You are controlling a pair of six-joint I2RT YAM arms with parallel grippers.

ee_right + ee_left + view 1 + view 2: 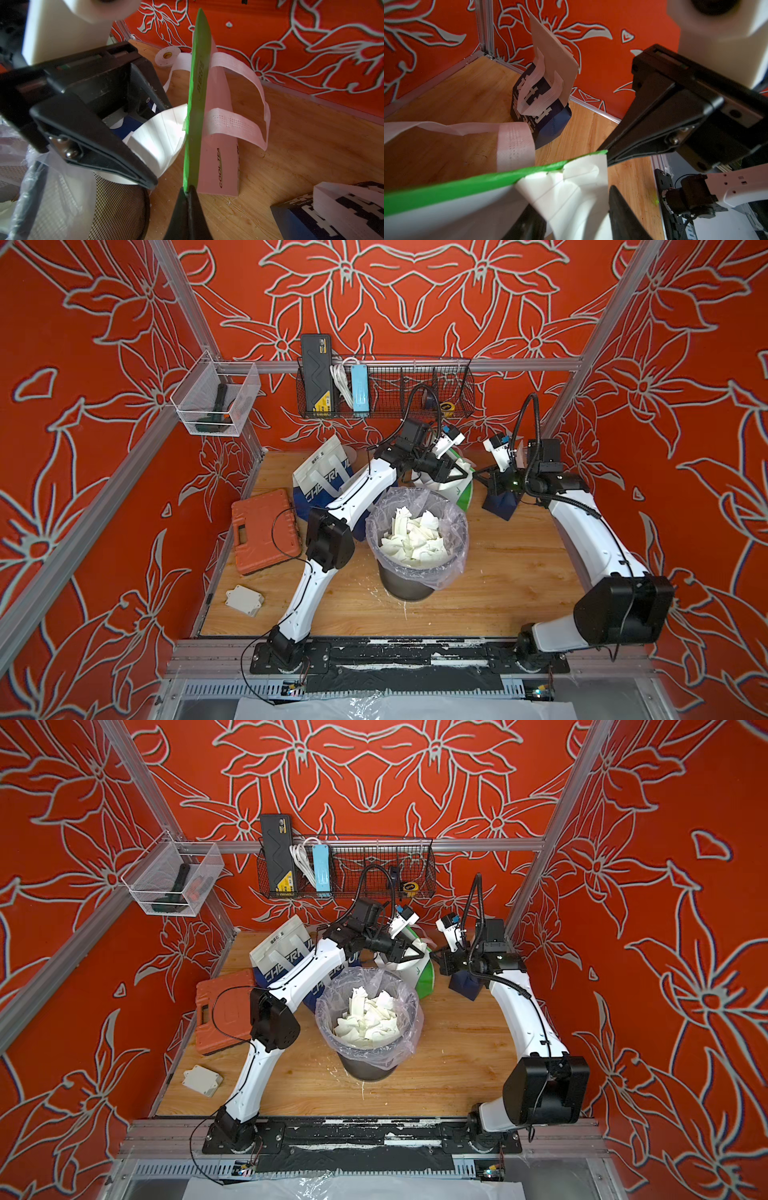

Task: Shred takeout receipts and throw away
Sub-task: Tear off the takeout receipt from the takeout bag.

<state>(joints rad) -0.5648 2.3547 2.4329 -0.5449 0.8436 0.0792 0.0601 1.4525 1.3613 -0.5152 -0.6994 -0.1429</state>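
A white takeout receipt (571, 180) curls off the green edge of a white-and-green paper bag (446, 187) behind the bin. My left gripper (571, 199) stands open, its two black fingers on either side of that receipt (158, 137). My right gripper (188, 189) is shut on the bag's green edge (195, 104), facing the left one. In both top views the two grippers (459, 472) (478, 475) meet tip to tip over the bag (461, 493). Torn white scraps (415, 537) fill the plastic-lined mesh bin (405, 591) in the middle of the table.
Two white-and-blue lettered bags (320, 477) lean behind my left arm. A small navy bag (503, 506) stands under my right wrist. An orange tool case (264, 531) and a white box (244, 600) lie at the left. A wire basket (386, 389) hangs on the back wall.
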